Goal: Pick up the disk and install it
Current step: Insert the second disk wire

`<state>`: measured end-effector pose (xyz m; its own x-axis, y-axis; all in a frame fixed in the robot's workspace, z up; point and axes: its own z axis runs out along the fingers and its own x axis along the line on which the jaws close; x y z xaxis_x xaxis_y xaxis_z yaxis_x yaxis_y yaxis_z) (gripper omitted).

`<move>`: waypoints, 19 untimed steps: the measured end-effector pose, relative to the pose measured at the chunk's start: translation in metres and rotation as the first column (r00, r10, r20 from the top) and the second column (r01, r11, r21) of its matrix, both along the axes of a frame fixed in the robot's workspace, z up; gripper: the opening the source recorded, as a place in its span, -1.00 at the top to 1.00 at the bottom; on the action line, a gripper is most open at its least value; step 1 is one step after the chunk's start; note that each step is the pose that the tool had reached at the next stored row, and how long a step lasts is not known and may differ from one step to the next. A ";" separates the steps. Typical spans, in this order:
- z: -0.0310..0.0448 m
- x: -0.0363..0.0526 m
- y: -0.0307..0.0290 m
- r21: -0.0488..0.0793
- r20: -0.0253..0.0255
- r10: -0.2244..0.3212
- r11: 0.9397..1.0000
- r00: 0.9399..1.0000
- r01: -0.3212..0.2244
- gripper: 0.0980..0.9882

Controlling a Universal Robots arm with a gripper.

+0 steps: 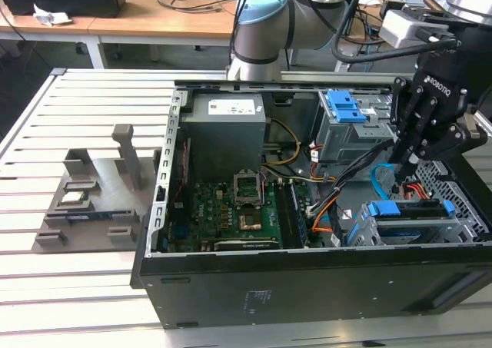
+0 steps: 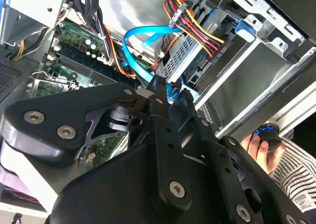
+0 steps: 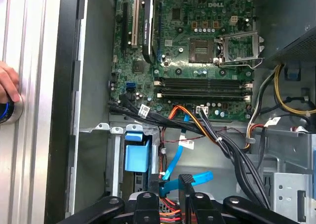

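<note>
The disk (image 1: 407, 210), with its blue carrier frame on top, sits in the lower drive cage (image 1: 461, 217) of the open computer case, at the exterior view's right. In the second wrist view its silver body (image 2: 185, 56) lies in that cage, with red, yellow and black power wires (image 2: 197, 23) at its end. The first wrist view shows the blue frame (image 3: 137, 155). My black gripper (image 1: 405, 164) (image 2: 173, 88) (image 3: 170, 194) hangs just above and behind the cage. Its fingers are drawn close together with a flat blue data cable (image 3: 195, 178) (image 2: 148, 36) between the tips.
The case holds a green motherboard (image 1: 231, 206), a grey power-supply box (image 1: 227, 125) and an upper cage with a blue latch plate (image 1: 346, 106). Cable bundles (image 3: 222, 135) cross beside the gripper. A grey fixture (image 1: 92, 187) stands on the slatted table. A person's hand (image 3: 5, 85) (image 2: 256, 142) rests outside the case.
</note>
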<state>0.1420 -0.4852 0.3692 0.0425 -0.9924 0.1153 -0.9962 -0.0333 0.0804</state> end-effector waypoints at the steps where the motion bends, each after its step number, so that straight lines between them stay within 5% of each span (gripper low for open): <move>1: -0.0007 0.0000 -0.0006 -0.001 0.000 0.006 1.000 1.000 -0.006 0.54; 11: -0.0058 -0.0001 -0.0060 -0.002 0.000 0.024 1.000 1.000 -0.024 0.54; 14: -0.0058 -0.0001 -0.0060 -0.002 0.000 0.024 1.000 1.000 -0.024 0.86; 19: -0.0060 -0.0001 -0.0068 -0.003 0.000 0.024 1.000 1.000 -0.024 0.86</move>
<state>0.1420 -0.4919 0.3631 0.0667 -0.9908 0.1178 -0.9951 -0.0575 0.0804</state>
